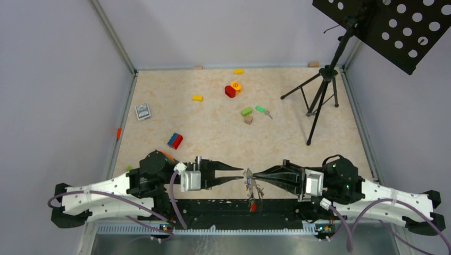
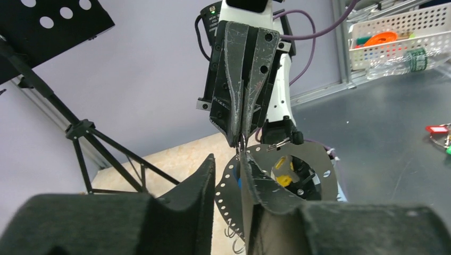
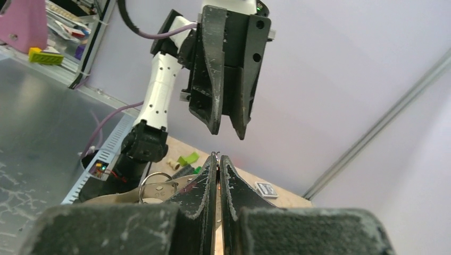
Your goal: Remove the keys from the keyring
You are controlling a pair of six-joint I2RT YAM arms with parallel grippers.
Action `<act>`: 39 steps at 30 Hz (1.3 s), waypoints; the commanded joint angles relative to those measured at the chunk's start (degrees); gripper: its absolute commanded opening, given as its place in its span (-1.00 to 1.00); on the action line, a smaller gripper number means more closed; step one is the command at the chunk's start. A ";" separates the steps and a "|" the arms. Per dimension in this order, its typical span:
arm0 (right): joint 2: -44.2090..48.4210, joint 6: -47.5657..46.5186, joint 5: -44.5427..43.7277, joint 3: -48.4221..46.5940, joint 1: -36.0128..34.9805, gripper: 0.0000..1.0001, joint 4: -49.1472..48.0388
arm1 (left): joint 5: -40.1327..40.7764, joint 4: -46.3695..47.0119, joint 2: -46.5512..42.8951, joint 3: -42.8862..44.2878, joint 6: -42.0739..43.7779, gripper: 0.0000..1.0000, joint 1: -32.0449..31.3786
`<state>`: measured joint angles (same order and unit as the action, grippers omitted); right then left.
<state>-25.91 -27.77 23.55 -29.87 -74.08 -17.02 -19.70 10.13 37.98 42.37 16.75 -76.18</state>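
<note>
My right gripper (image 1: 255, 174) is shut on the thin metal ring of the keyring (image 1: 248, 173) and holds it above the table's near edge. In the right wrist view the wire of the ring pokes out at the closed fingertips (image 3: 218, 158), with a larger metal ring (image 3: 154, 182) and a grey strap (image 3: 114, 199) to their left. The keys (image 1: 250, 187) hang below, the red-headed key (image 1: 253, 206) lowest. A blue bit (image 2: 239, 183) shows in the left wrist view. My left gripper (image 1: 242, 173) is open, its fingertips just left of the ring; its jaws hold nothing.
A black music stand tripod (image 1: 319, 95) stands at the back right. Toy blocks lie on the table: red-blue (image 1: 175, 140), yellow (image 1: 197, 98), red-orange (image 1: 232, 89), green (image 1: 246, 111). A green-headed key (image 1: 261, 110) and a small card box (image 1: 142, 111) lie further back.
</note>
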 commanded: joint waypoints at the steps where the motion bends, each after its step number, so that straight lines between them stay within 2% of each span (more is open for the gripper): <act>1: 0.24 2.57 -4.29 -0.10 0.17 -1.00 -6.55 | 1.64 4.59 0.38 0.08 1.20 -0.49 -0.11; 17: -1.24 3.49 -2.82 -0.24 0.17 -1.00 -8.05 | -0.65 5.72 4.89 0.57 0.90 -0.38 -0.16; 34: -1.16 4.13 -1.93 0.60 0.21 -1.00 -9.77 | 0.43 5.44 5.13 -0.07 0.61 -0.40 -0.06; 39: -1.28 4.21 -1.84 0.76 0.17 -1.00 -10.35 | 0.54 5.44 5.70 0.07 0.64 -0.49 -0.13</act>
<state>-27.29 -24.18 20.97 -28.80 -74.08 -21.98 -19.62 12.91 43.31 42.37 17.89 -76.18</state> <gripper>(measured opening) 0.007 0.274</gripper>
